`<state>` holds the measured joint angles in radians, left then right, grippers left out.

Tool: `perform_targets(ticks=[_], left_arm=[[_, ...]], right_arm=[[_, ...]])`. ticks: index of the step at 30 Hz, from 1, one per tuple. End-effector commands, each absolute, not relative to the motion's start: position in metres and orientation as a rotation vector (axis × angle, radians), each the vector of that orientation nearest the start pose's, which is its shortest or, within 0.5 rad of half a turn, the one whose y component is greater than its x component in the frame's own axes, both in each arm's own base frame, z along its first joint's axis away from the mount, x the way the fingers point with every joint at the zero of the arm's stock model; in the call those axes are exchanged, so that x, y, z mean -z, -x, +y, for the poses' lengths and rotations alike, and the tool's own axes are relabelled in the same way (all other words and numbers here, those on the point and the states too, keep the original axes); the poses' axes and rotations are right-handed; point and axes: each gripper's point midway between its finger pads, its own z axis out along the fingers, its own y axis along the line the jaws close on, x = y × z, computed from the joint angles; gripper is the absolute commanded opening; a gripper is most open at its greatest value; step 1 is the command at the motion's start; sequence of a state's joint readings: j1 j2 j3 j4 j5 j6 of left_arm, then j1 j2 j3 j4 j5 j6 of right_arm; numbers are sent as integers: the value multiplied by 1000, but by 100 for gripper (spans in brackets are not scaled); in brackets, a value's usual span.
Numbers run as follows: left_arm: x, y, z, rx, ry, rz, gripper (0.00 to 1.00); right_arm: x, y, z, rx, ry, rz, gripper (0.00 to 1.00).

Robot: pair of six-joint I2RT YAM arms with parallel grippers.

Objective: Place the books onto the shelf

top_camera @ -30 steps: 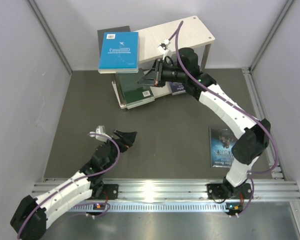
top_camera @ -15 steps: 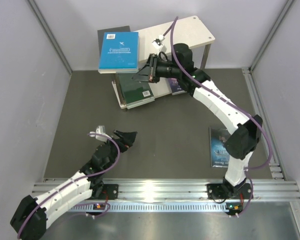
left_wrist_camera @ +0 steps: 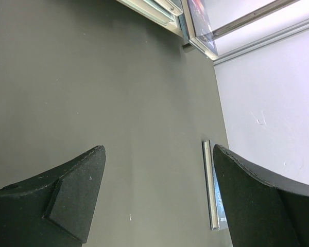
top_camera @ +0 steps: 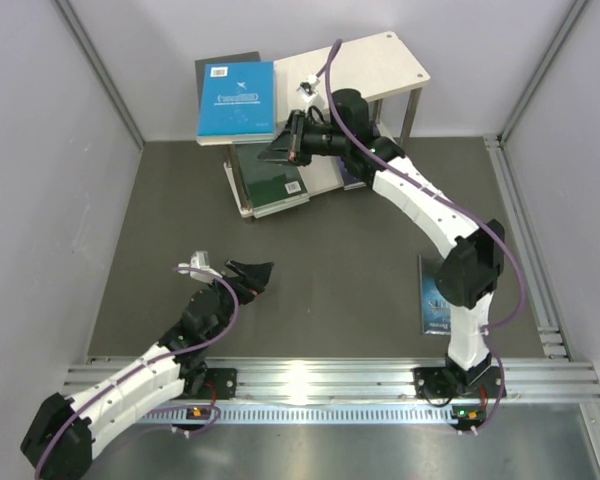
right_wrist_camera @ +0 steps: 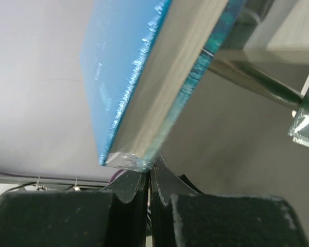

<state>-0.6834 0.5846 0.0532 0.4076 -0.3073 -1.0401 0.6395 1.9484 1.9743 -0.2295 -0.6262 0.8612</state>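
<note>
Top view: right hand (top_camera: 270,155) closed, gripping nothing, tip at 5 o'clock corner of bright blue book (top_camera: 237,100). Book lies on shelf (top_camera: 380,60) top board, left end. Left hand (top_camera: 251,270) open over bench (top_camera: 330,250), well apart from book.
Right wrist: closed fingers just under book corner; contact unclear.
Left wrist: jaws wide; starry book (left_wrist_camera: 208,185) at 4 o'clock.

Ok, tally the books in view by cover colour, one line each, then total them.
Bright blue book: 1
Black book: 1
Dark green book: 1
Dark blue starry book, on the table: 1
Dark-covered book, lower tier, colour unclear: 1
Total: 5
</note>
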Motion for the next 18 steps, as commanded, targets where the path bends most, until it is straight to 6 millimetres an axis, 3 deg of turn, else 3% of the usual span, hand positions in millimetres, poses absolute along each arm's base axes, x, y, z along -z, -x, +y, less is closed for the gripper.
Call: perform_targets(ticks=[1,7,18], left_arm=[[-90,-226,-157,956,547,1764,90],[-91,-226,-157,957,545,1761,90],[-92,-226,-157,960,546,1754,90]], right_arm=[[-400,-381,427,-1585,286,1887,0],[-417,-403,425,-1622,254,1843,0],[-398,-438,434,-1652,173,1843,0]])
